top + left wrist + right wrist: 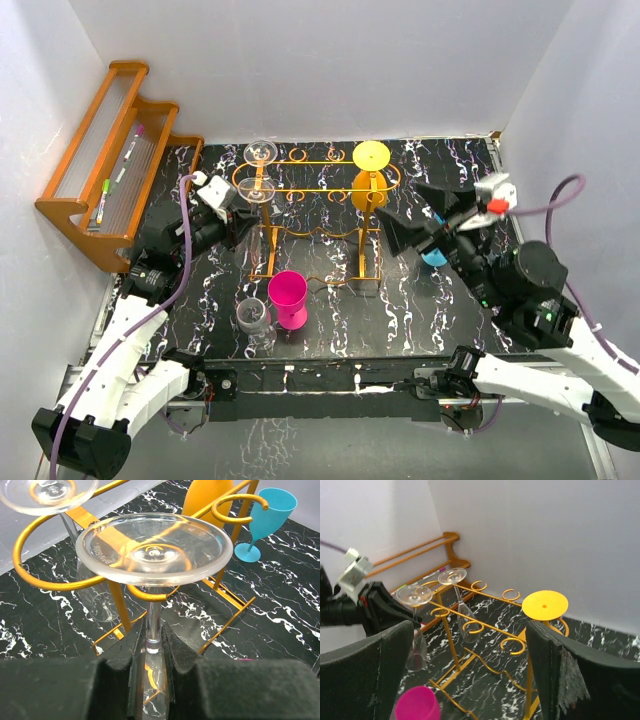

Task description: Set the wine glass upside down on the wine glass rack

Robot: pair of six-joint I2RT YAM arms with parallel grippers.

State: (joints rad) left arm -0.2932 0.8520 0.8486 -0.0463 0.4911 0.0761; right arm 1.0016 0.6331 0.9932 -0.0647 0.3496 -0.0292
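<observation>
My left gripper [152, 636] is clamped on the stem of the wine glass [155, 550], both pads pinching it just under the foot. The glass is already inverted: its long axis stands upright, the foot disc on top, the bowl hanging below my fingers. It sits at the near left corner of the wine glass rack [320, 188], which stretches away to my right, so the move ahead is, I judge, a short one: ease the stem sideways into a ring slot, lower until the foot rests on the wire, then let go. I am the nearer arm by far. My right gripper [425, 215] hangs well apart beyond the rack's right end, its jaws spread wide around nothing, a blue glass [433, 258] just beside it. My own wrist view shows the grip and the foot hovering over a gold ring, but I cannot tell from it whether the stem is already inside the ring's gap. The right wrist view gives the side look I lack: the bowl dangling below the top rail, beside a second clear glass [452, 575] hung further back. The top view also shows the yellow glass [372, 155] on the far right slot.
</observation>
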